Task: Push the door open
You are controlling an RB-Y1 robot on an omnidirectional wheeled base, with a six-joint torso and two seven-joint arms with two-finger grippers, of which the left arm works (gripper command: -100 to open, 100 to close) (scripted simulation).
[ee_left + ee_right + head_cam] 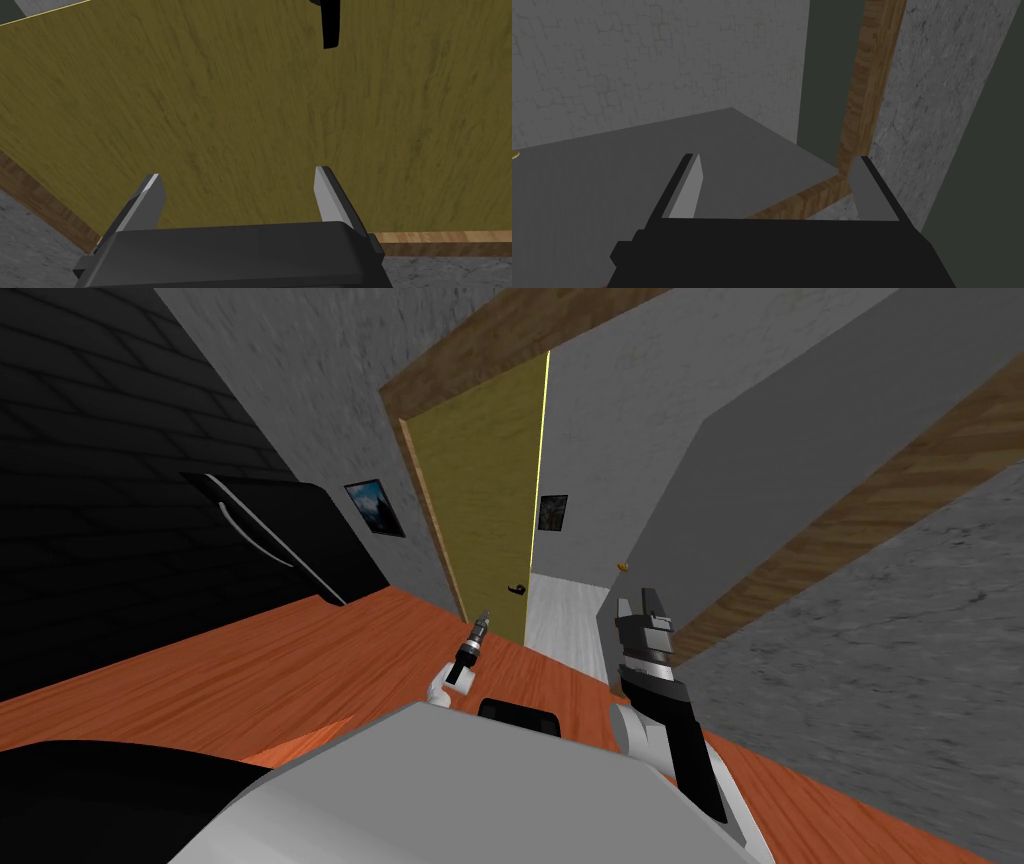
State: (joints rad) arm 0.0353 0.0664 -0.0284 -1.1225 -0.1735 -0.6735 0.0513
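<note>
Gripper (237, 172) on left arm wide open, empty; faces olive door (225, 100)

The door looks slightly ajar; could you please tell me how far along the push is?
Done: the door is ajar, with pale floor showing past its free edge. In hand: the left gripper, fingers open, faces the panel near the black handle; contact is unclear. Left: swinging it wide. The right gripper is open, aside.

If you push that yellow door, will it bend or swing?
The door looks like a flat, rigid panel, so it probably swings without bending. It stands ajar, so it is likely unlatched. Pushing near the handle should move it easiest.
</note>
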